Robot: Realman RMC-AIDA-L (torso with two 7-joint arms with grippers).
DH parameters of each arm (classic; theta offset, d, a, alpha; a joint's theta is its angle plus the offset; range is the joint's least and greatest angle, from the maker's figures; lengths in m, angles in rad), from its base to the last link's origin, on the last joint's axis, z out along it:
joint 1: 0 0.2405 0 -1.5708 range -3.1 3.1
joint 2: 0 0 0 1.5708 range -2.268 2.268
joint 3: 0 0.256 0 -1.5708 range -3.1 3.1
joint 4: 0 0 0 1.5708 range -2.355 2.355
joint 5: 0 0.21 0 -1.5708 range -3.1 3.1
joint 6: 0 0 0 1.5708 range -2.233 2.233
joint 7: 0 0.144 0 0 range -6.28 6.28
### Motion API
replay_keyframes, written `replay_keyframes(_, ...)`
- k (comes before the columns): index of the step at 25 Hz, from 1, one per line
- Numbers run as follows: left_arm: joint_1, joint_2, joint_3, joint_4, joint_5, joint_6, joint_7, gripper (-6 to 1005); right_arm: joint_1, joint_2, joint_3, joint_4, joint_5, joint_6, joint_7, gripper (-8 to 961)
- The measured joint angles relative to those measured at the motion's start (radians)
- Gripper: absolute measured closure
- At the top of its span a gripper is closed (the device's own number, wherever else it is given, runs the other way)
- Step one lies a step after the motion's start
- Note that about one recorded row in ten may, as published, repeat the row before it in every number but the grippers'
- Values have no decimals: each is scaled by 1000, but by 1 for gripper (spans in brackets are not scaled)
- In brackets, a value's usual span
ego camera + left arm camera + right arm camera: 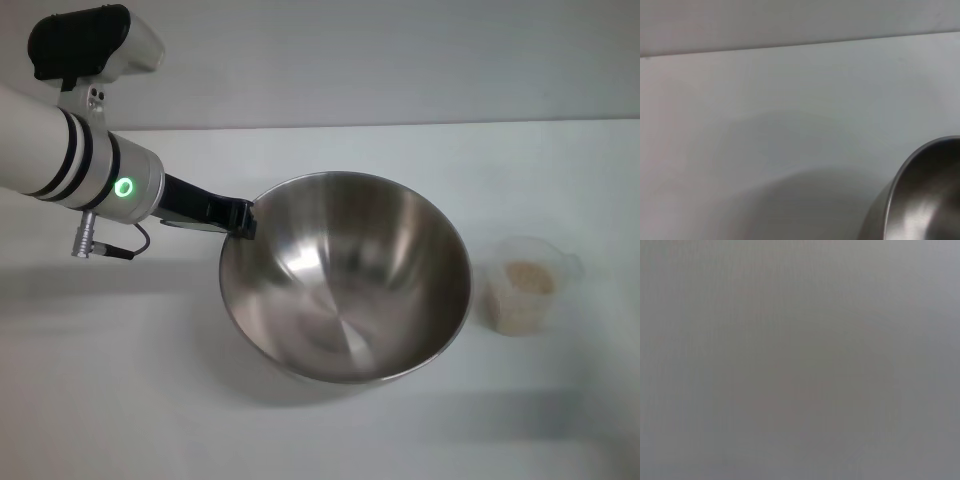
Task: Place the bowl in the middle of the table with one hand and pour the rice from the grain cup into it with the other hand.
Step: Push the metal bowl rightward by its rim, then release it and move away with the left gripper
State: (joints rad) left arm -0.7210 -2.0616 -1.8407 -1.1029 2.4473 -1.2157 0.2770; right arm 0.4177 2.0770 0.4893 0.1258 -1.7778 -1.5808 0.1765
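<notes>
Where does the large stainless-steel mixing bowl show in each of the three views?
Head view: the large stainless-steel mixing bowl fills the centre, its rim at the left gripper.
Left wrist view: only a rim section at the lower right corner.
Right wrist view: not in it.
Shared landmark: the white table's far edge.
</notes>
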Motion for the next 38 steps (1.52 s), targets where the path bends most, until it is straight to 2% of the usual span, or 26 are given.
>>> replay_keyframes(29, -18, 1, -6, 48, 7, 13, 27, 953, -1, 0, 0, -2, -1, -2, 13, 273)
replay_keyframes(31, -19, 1, -7, 49, 6, 14, 36, 893, 0, 0, 0, -2, -2, -2, 13, 273)
replay_keyframes(38, -20, 1, -10, 44, 7, 19, 50, 859, 1, 0, 0, -2, -3, -2, 14, 273)
